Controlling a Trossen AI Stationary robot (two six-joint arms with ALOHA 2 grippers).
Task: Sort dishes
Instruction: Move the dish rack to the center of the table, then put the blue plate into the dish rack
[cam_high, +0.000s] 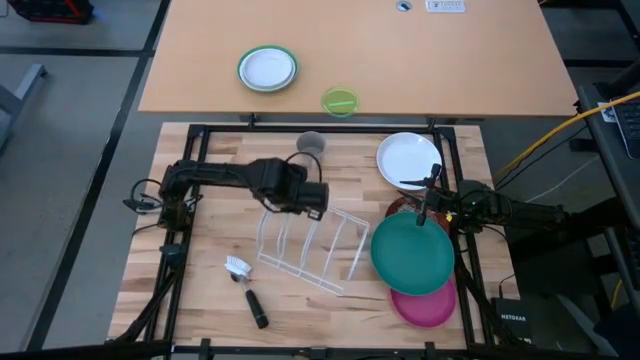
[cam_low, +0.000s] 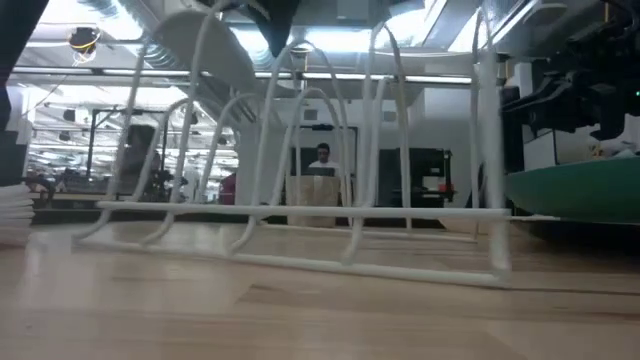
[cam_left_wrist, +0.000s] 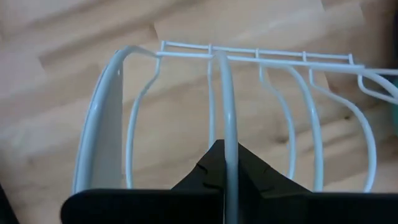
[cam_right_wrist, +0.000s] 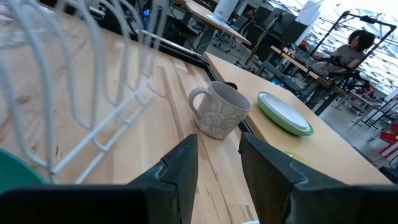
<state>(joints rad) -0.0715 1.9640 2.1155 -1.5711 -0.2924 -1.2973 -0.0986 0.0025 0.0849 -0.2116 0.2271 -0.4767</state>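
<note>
A white wire dish rack (cam_high: 305, 245) stands on the wooden table; it also shows in the low view (cam_low: 300, 215). My left gripper (cam_high: 312, 196) is shut on one of its hoops at the rack's far end. The large teal-green plate (cam_high: 412, 255) lies on top of the magenta pink plate (cam_high: 425, 306) and the dark red plate (cam_high: 398, 211). The plain white plate (cam_high: 405, 160) lies flat farther back. My right gripper (cam_right_wrist: 217, 165) is open and empty, just over the teal plate's far edge (cam_right_wrist: 12, 171), and points toward the mug. My left gripper pinches one upright wire hoop of the rack (cam_left_wrist: 226, 134) between its two shut fingers, near the hoop's top. The wire runs straight through between the fingertips (cam_left_wrist: 249, 171). The fingers come from above and from the table's left. The rack's base rests on the table.
A pale mug (cam_right_wrist: 217, 112) stands at the table's far edge. A dish brush (cam_high: 245, 288) lies near the front left. The small green-rimmed white plate (cam_high: 267, 68) and the small lime-green dish (cam_high: 339, 101) lie on the far tabletop. People sit in the room behind.
</note>
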